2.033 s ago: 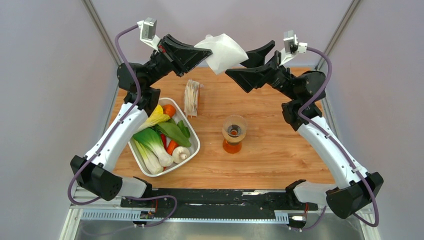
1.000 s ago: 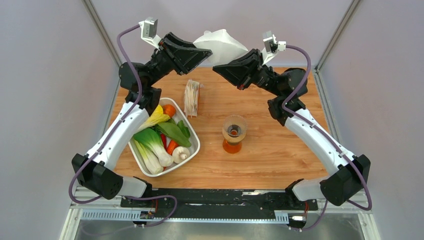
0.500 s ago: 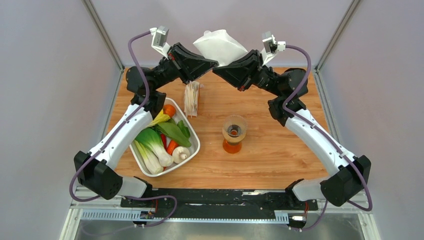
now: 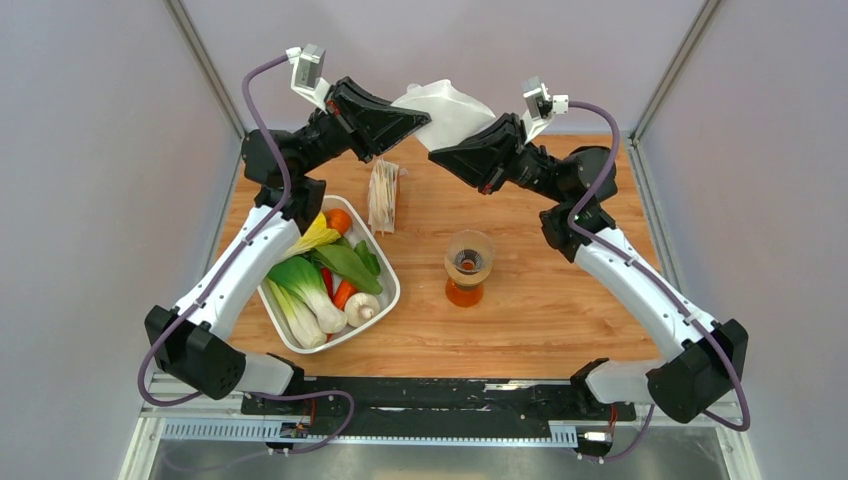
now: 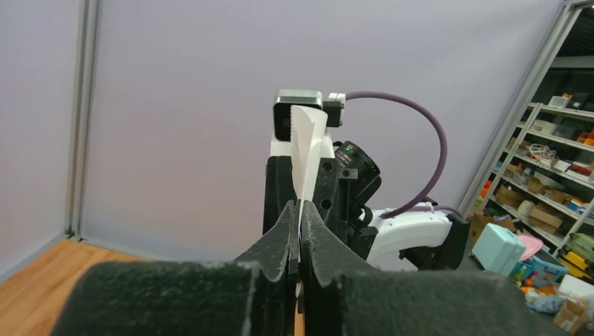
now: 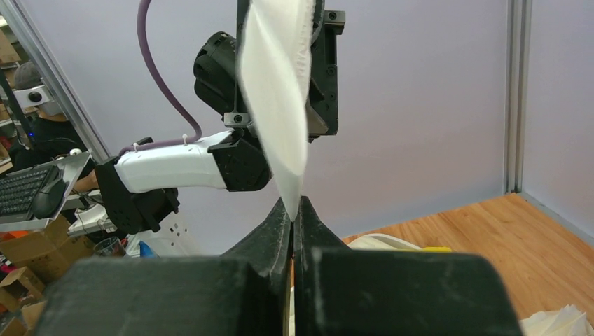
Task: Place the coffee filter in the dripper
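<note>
The coffee filter (image 4: 446, 108), a thin white paper cone, hangs in the air over the far edge of the table, pinched from both sides. My left gripper (image 4: 424, 120) is shut on its left edge; in the left wrist view the paper (image 5: 307, 143) rises straight out of the closed jaws (image 5: 299, 210). My right gripper (image 4: 438, 152) is shut on its lower point, and the filter (image 6: 275, 91) fans up from those jaws (image 6: 291, 210). The clear dripper (image 4: 468, 254) with its brown collar sits on an orange glass vessel (image 4: 464, 293) mid-table, well in front of both grippers.
A white tray (image 4: 389, 300) of vegetables lies at the left, under the left arm. A wrapped bundle of filters (image 4: 383, 195) stands behind it, below the left gripper. Grey walls close the back and sides.
My left gripper, open beside the filter a second ago, has shut on its edge. The right gripper took hold and shifted slightly; the filter tipped a little.
</note>
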